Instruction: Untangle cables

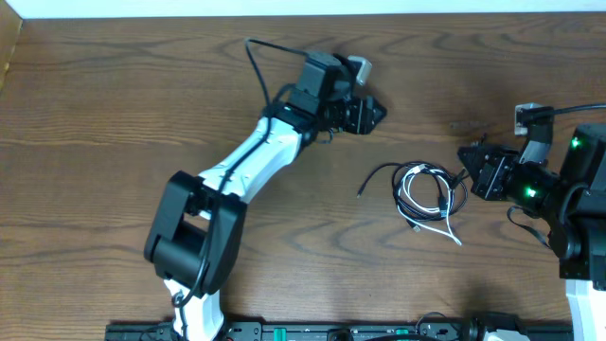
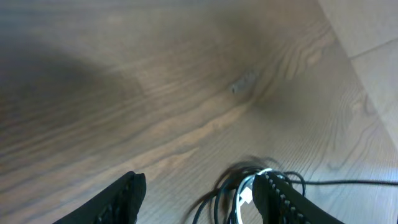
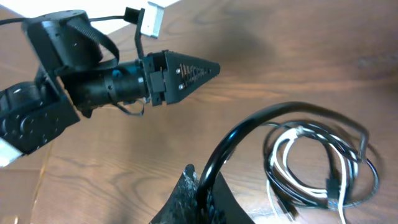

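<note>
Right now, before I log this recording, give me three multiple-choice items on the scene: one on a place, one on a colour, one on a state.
1. Where does the cable pile lie on the table?
A. right beside the right end effector
B. under the left arm's base
C. at the far left edge

2. What colours are the cables in the pile?
A. red and blue
B. all white
C. black and white

3. How is the left end effector?
A. shut on a white cable
B. open, holding nothing
C. shut on a black cable

Answers:
1 A: in the overhead view the pile sits at the right end effector's tip, and that end effector is shut on a black cable of the pile.
2 C: black loops wind around a white one.
3 B: the left wrist view shows its fingers apart with wood and part of the pile in view between them.
</note>
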Available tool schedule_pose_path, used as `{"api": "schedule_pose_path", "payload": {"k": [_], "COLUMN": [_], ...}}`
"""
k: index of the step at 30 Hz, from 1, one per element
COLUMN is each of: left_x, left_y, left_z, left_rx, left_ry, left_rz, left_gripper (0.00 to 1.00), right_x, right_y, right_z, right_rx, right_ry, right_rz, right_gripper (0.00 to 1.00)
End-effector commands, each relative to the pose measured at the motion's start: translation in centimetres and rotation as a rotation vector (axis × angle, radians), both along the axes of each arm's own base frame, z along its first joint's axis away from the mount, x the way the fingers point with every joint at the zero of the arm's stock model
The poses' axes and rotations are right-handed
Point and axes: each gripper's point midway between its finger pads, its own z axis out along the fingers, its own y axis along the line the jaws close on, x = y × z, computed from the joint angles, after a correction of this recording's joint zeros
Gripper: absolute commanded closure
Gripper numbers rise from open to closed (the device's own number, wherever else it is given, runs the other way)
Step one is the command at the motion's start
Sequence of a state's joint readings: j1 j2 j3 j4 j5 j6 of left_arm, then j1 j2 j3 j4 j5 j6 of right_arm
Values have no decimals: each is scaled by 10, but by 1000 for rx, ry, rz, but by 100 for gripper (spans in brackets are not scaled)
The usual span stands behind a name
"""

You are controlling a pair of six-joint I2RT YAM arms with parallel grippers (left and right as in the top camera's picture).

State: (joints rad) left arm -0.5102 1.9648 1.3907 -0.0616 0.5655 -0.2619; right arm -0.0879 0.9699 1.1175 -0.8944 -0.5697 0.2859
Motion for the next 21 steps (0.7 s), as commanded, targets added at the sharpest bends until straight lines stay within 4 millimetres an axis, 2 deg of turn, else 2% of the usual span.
{"api": "schedule_pose_path", "payload": {"k": [1,5,6,8,10,11,12,13,15,21], "left_x": [-14,-34,-43,-52,-60,-65,-70,-75,-83,-88], "left_y": [-21,-38,-44,-46,-49,-52,-55,-59,-66,-76], "left_z": [-15,-15,-16,-20,-24,-26,-27,-29,-34,-52], "left_rx": [18,23,24,45,67,78,87,98,119,246], "left_ry": [15,-16,-21,-25,-38,-48,-61,-80,-113,-165], "left_rz": [-49,-159,-204,-237,-277,-302,-328,-359,-399,-364], "left_gripper": [41,41,41,41,41,41,41,41,41,41], "right_x": [8,15,19,23,26,26,27,28,30,32], "right_y": [-22,-53,-71,-87,-102,-108,-113,-117,-120,-120], "right_z": [-14,-40,-51,-63,-75,-81,-87,-94,-102,-105], "right_rx": [-80,-151,-191,-214,-216,-214,-211,-202,-175,-152], "right_ry": [60,178,223,270,318,340,366,393,424,436], "right_rz": [-106,-285,-367,-425,-464,-479,-493,-501,-501,-496], "right_gripper": [99,98,95,90,78,64,56,43,32,28]}}
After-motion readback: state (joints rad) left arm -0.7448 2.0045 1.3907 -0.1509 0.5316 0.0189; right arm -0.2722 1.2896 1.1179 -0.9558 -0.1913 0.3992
